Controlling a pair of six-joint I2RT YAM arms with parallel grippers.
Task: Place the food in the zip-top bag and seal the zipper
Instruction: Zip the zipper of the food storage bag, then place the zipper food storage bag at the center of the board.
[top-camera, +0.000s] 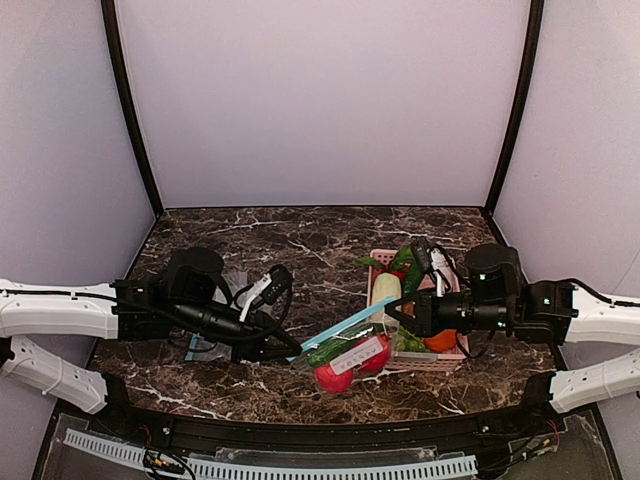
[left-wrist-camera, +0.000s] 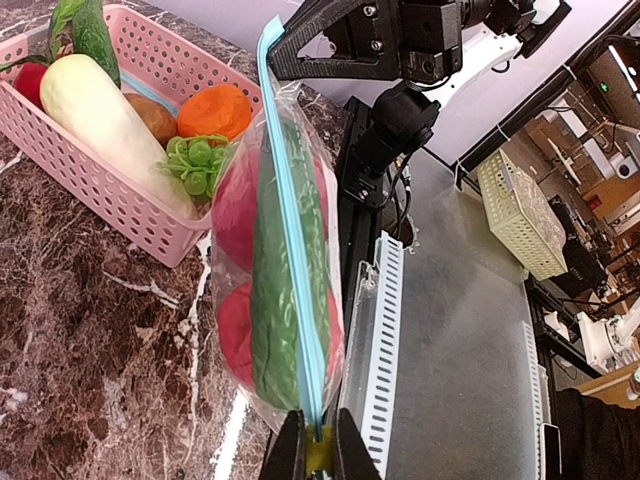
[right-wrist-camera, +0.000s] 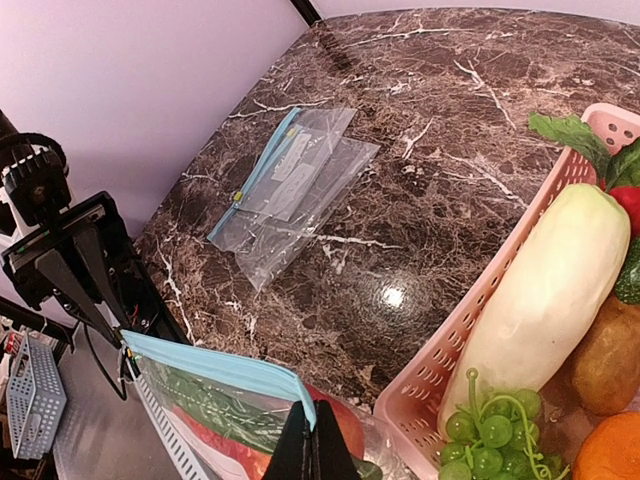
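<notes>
Lying well to the left of the pink slotted plastic basket (left-wrist-camera: 100, 190), a few flat clear spare bags (right-wrist-camera: 290, 190) sat on the dark marbled tabletop (top-camera: 300, 240). Closer to the basket, the left gripper (left-wrist-camera: 315, 438) had its jaws pressed onto the left end of the narrow light blue zipper (left-wrist-camera: 285, 220), pinching it. From there the strip ran taut and rose toward the basket. Below it hung the filled clear plastic zip-top bag (left-wrist-camera: 225, 282), just beside the basket's near-left corner. Inside the bag were two round red-pink fruits (left-wrist-camera: 235, 205) and one slim dark green cucumber (left-wrist-camera: 270, 300), with the cucumber lying along the zipper. Whether the strip was fully sealed could not be told. At the basket's left wall, the right gripper (right-wrist-camera: 305, 428) gripped the zipper's other end, its jaws pressed together on the strip. The basket itself held a long white radish (left-wrist-camera: 100, 110), a round orange fruit (left-wrist-camera: 213, 108) and a bunch of green grapes (left-wrist-camera: 195, 160) — all outside the bag.
</notes>
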